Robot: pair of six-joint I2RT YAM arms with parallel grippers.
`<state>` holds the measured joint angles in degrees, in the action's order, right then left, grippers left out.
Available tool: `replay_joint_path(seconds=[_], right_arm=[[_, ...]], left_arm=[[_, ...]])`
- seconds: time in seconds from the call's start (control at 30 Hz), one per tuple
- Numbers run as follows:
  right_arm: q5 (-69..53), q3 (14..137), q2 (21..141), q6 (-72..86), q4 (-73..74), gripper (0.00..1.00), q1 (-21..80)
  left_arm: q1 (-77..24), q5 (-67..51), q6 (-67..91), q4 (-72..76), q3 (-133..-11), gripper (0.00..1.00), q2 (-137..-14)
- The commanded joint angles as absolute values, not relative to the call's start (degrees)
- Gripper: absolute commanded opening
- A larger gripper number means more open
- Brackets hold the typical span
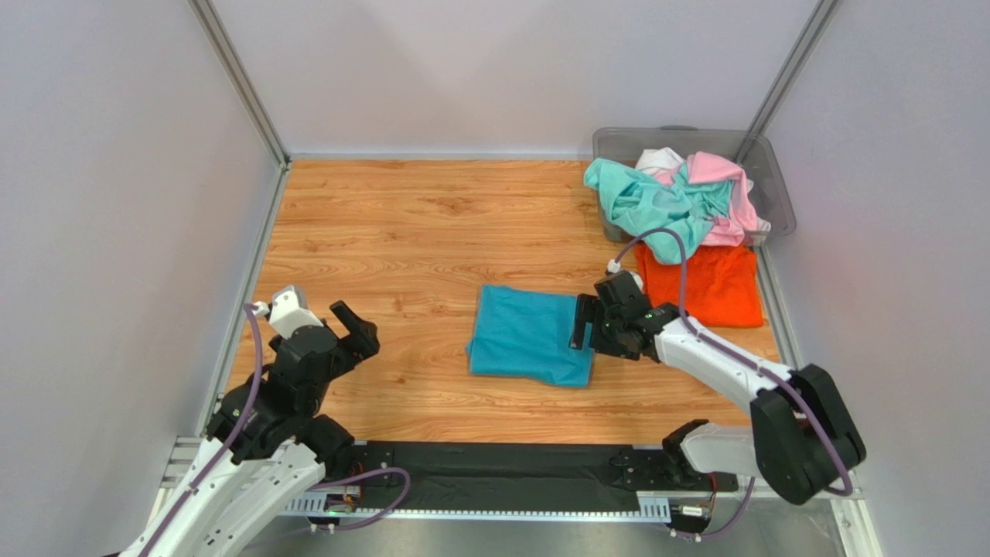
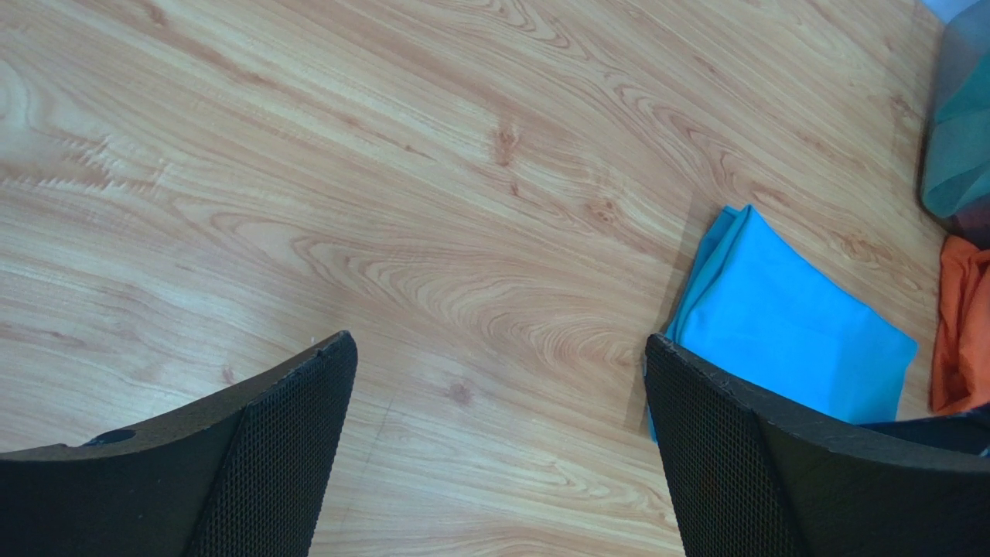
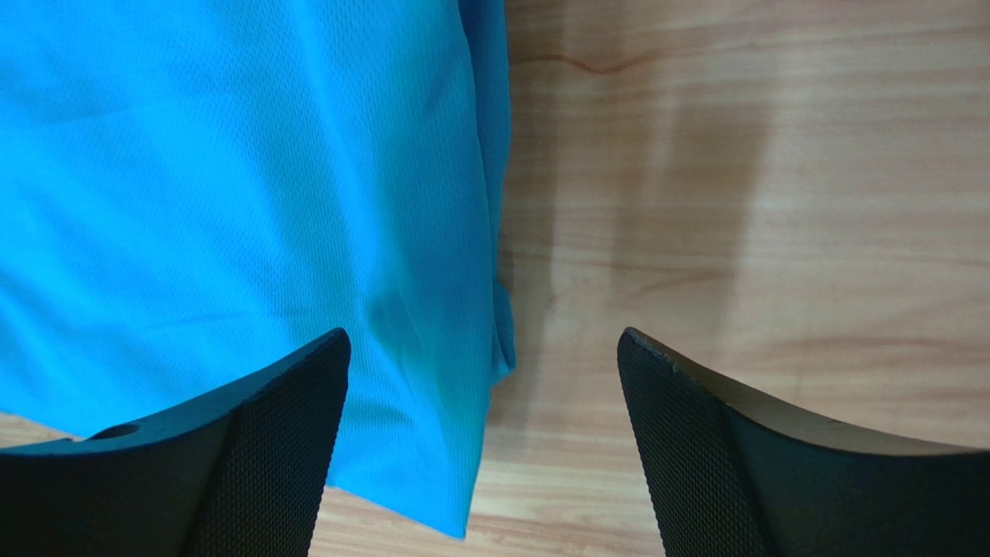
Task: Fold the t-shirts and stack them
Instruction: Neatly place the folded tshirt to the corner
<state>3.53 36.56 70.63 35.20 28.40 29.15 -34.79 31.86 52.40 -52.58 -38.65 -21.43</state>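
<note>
A folded teal-blue t-shirt (image 1: 525, 334) lies flat in the middle of the wooden table (image 1: 407, 232). My right gripper (image 1: 582, 324) is low at the shirt's right edge, jaws open. In the right wrist view the gripper (image 3: 482, 371) straddles the corner of the teal-blue cloth (image 3: 232, 174); one finger is over the cloth, the other over bare wood. My left gripper (image 1: 349, 328) stands open at the left, apart from the shirt. Only wood shows between its fingers (image 2: 500, 371), with the teal-blue shirt (image 2: 790, 337) off to the right.
An orange t-shirt (image 1: 703, 284) lies flat right of the teal-blue one. Behind it a grey bin (image 1: 616, 139) holds crumpled mint-green (image 1: 651, 203), pink (image 1: 726, 186) and white (image 1: 660, 159) t-shirts, the mint-green one spilling over its front. Walls close in the table.
</note>
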Motion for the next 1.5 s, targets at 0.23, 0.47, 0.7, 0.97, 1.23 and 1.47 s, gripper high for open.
replay_joint_path(seconds=[0.23, 0.47, 0.7, 0.97, 1.23, 1.47], right_arm=[[5.8, 43.2, 83.4, 33.5, 21.6, 0.70, 33.9], [9.6, 45.4, 88.7, 33.0, 21.9, 0.26, 36.7], [17.5, 47.5, 85.5, 26.0, 26.5, 0.00, 36.2], [25.3, 52.4, 81.6, 19.0, 34.7, 0.00, 30.0], [31.5, 59.7, 85.9, 14.2, 40.7, 0.00, 22.0], [36.1, 66.3, 89.4, 10.8, 43.7, 0.00, 16.7]], left_arm=[[-34.8, 32.5, 53.5, -52.8, -38.3, 1.00, -20.7], [-34.9, 32.7, 53.7, -52.9, -38.3, 1.00, -20.5], [-34.9, 33.7, 54.0, -53.1, -38.0, 1.00, -20.0], [-34.9, 34.8, 54.8, -54.0, -38.1, 1.00, -19.1], [-34.9, 35.8, 55.5, -54.5, -38.1, 1.00, -18.2], [-34.9, 36.4, 55.9, -55.1, -38.1, 1.00, -17.1]])
